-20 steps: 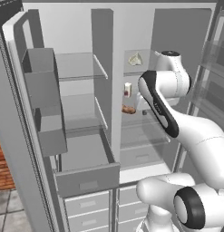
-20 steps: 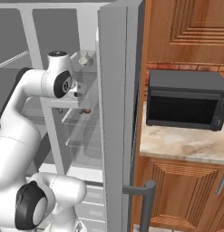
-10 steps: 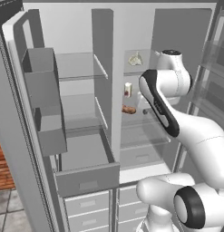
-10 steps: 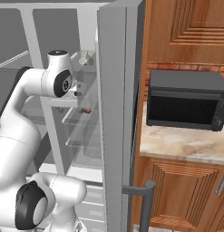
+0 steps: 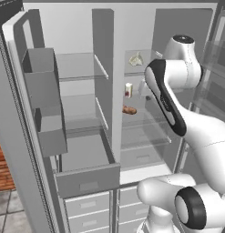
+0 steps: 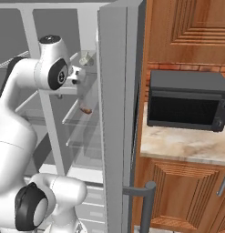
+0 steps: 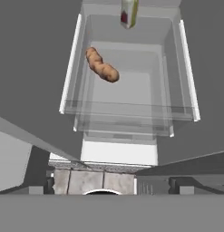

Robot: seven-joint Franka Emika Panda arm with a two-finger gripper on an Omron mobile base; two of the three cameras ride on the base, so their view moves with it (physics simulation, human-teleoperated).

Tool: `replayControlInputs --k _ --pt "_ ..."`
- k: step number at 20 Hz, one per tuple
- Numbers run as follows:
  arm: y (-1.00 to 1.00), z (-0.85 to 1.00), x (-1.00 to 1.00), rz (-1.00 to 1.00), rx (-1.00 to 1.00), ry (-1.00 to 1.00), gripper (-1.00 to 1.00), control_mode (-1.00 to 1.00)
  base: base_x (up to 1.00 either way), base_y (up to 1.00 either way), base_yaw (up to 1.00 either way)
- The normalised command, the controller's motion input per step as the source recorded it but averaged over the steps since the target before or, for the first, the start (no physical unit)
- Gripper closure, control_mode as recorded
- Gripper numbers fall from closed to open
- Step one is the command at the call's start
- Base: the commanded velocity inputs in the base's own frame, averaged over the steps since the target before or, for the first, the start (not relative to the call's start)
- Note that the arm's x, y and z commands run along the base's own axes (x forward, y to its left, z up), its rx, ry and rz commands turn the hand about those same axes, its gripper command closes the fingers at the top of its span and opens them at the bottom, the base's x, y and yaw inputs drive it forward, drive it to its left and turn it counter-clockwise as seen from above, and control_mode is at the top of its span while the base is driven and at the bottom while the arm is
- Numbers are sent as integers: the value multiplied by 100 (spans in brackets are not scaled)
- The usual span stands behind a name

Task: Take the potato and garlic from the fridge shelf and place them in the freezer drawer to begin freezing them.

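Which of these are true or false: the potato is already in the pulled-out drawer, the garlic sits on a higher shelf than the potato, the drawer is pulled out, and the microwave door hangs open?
1. The potato already lies in the drawer. False: it lies on a fridge shelf.
2. The garlic sits on a higher shelf than the potato. True.
3. The drawer is pulled out. True.
4. The microwave door hangs open. False: it is closed.
5. A small carton stands on the shelf behind the potato. True.
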Motion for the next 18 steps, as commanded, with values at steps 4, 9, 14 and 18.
replayControlInputs --k 4,9,14,18 --pt "-14 79 8 -6 2 -11 -100 -100 0 0 0" --pt "-8 61 6 0 3 -3 -100 -100 0 0 0" --pt "-5 22 40 3 0 -22 -100 -100 0 0 0" --pt "0 0 74 0 0 -26 -100 -100 0 0 0"
